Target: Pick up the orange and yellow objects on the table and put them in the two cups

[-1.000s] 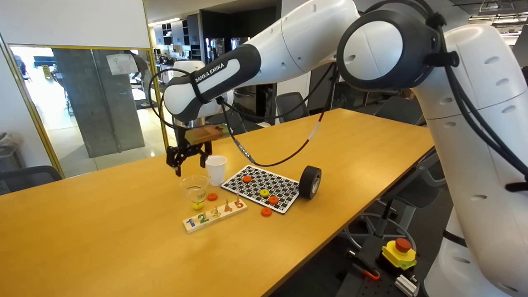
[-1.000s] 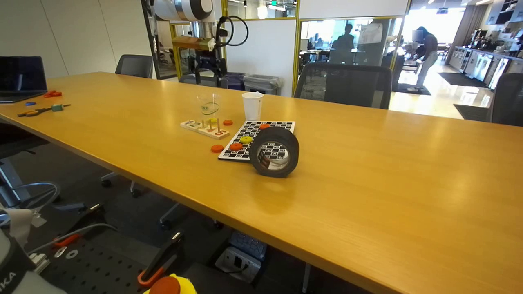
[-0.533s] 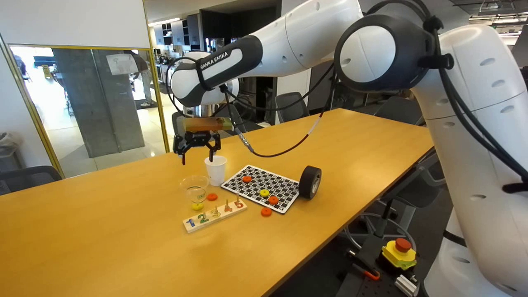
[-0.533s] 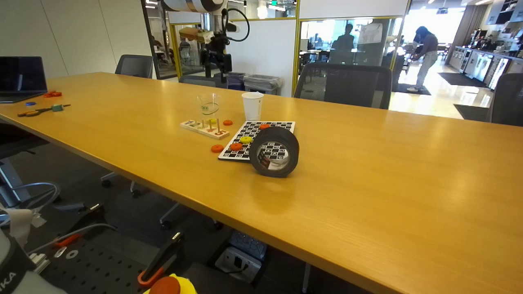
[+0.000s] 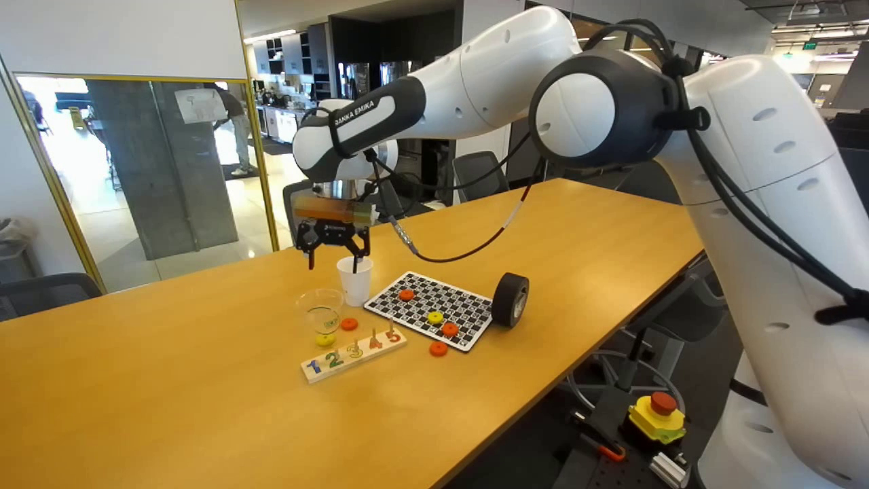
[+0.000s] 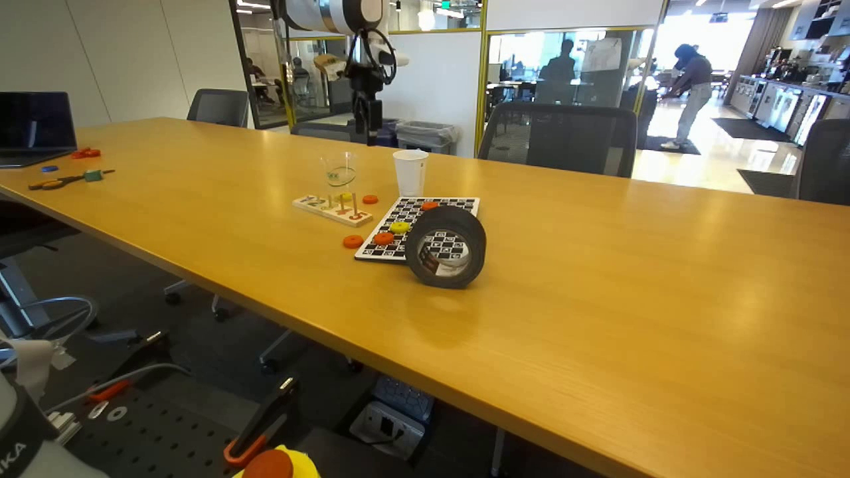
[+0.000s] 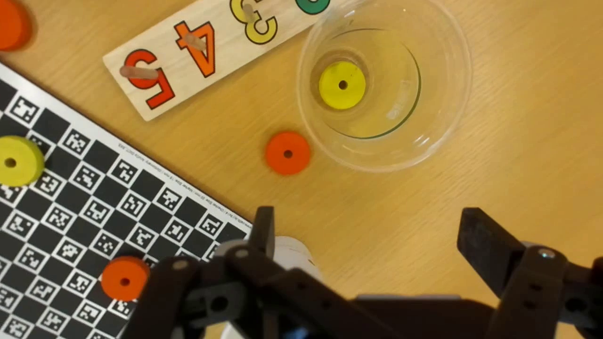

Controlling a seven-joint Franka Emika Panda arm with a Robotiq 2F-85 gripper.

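Note:
My gripper (image 5: 333, 266) is open and empty, raised above the table (image 5: 204, 401) near the cups. In an exterior view one finger overlaps the white cup (image 5: 356, 285); in the wrist view the cup (image 7: 296, 256) is partly hidden behind a finger. A clear cup (image 7: 438, 94) stands beside it, with a yellow disc (image 7: 342, 84) showing at its base, apparently inside. An orange disc (image 7: 288, 153) lies on the table by the clear cup. Another orange disc (image 5: 438, 348) lies nearer the table edge. Two orange discs (image 5: 406, 295) and a yellow disc (image 5: 435, 317) lie on the checkered board.
The checkered board (image 5: 468, 305) lies beside the cups. A black tape roll (image 5: 510, 300) stands upright at its corner. A wooden number board with pegs (image 5: 353, 354) lies in front of the clear cup. A laptop (image 6: 36, 126) and pliers (image 6: 60, 182) are farther along the table.
My gripper has moved to the right in both exterior views and turned while pointing down, staying at about the same height since half a second ago. The discs and cups have not moved.

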